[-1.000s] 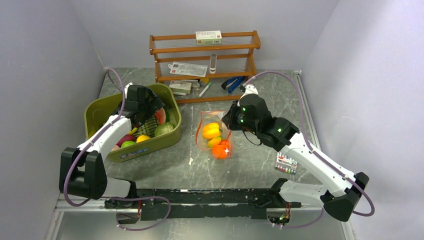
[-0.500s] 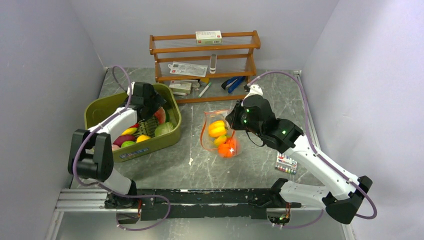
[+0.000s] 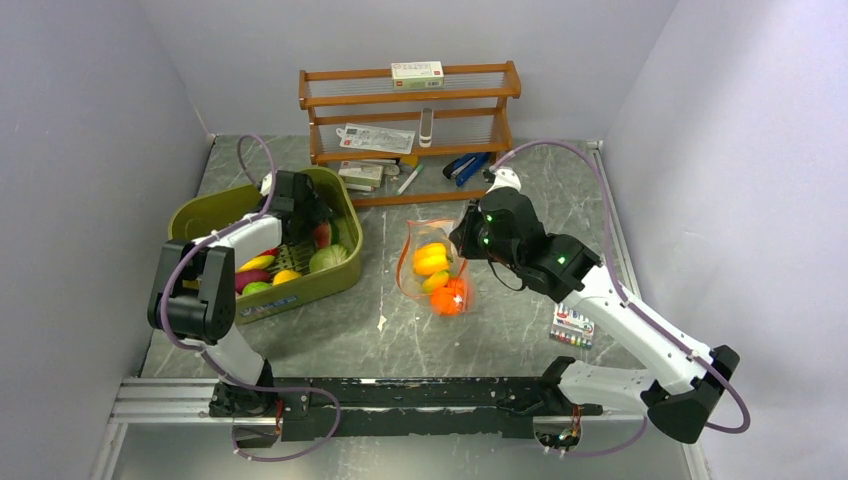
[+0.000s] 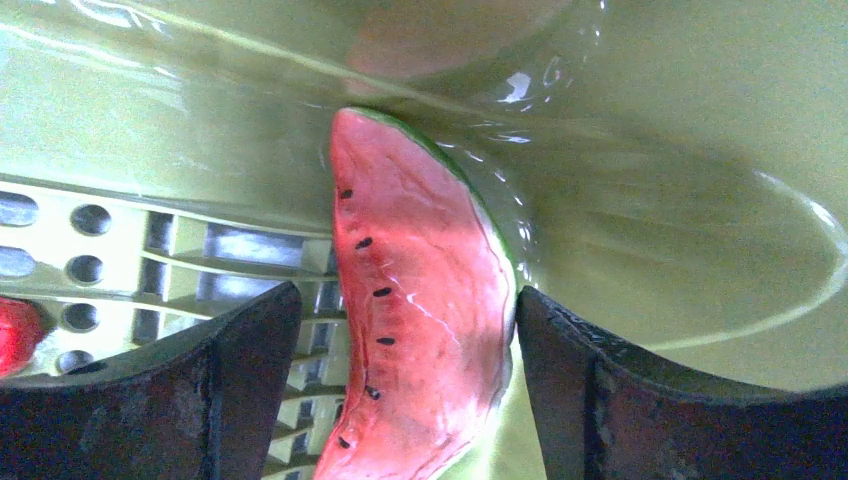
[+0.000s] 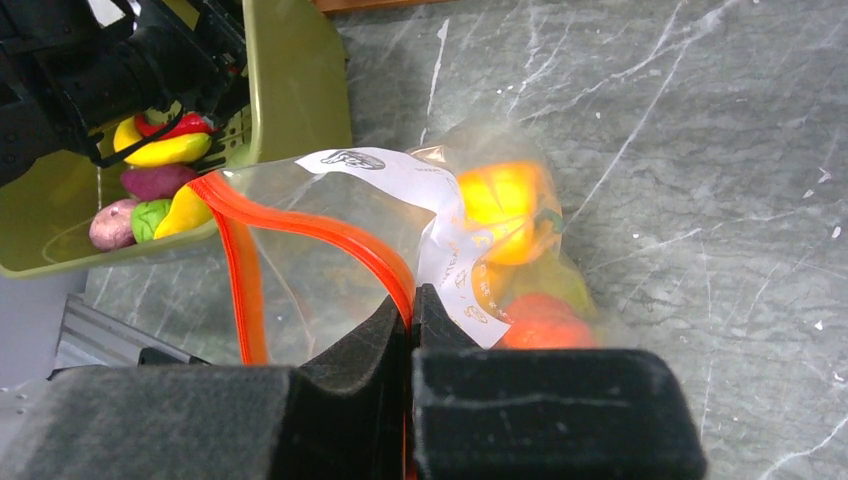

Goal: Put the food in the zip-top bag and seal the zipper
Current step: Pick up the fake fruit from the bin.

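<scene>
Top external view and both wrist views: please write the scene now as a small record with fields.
left gripper: open, jaws either side of watermelon slice, inside green tub
right gripper: shut on zipper
zip-top bag: unsealed, mouth open
in bag: yellow pepper, orange fruit
in tub: other food

Marbled table, green tub, rack, zip-top bag

High view over whole table, left wrist close inside tub, right wrist facing zip-top bag, tub behind
</scene>
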You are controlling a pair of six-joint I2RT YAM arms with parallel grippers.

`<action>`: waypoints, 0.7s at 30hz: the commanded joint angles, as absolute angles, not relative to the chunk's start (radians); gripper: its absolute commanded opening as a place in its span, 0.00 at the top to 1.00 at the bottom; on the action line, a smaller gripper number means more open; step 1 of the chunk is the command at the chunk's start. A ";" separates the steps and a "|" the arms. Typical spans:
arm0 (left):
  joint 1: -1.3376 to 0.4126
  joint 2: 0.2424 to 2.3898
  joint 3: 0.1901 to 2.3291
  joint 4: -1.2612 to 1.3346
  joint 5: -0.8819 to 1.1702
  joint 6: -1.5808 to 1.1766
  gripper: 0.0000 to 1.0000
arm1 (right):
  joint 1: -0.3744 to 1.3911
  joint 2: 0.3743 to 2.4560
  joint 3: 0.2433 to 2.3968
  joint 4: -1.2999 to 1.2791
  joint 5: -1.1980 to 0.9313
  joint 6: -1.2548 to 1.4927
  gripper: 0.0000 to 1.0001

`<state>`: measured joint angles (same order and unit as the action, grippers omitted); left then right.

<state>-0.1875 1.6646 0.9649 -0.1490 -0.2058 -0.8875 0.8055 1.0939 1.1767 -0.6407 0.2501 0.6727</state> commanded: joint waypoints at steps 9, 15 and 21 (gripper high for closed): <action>-0.179 1.649 0.928 -0.189 -0.269 -0.847 0.48 | 0.810 1.062 1.217 -0.592 0.243 0.685 1.00; -0.179 1.666 0.927 -0.190 -0.265 -0.836 0.55 | 0.810 1.051 1.212 -0.588 0.234 0.700 1.00; -0.179 1.649 0.948 -0.203 -0.264 -0.805 0.61 | 0.809 1.048 1.212 -0.599 0.241 0.706 1.00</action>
<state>-0.1867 1.6550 0.9489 -0.1539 -0.2417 -0.8482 0.8062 1.0714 1.1782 -0.6331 0.2356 0.6918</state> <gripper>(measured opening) 0.543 0.006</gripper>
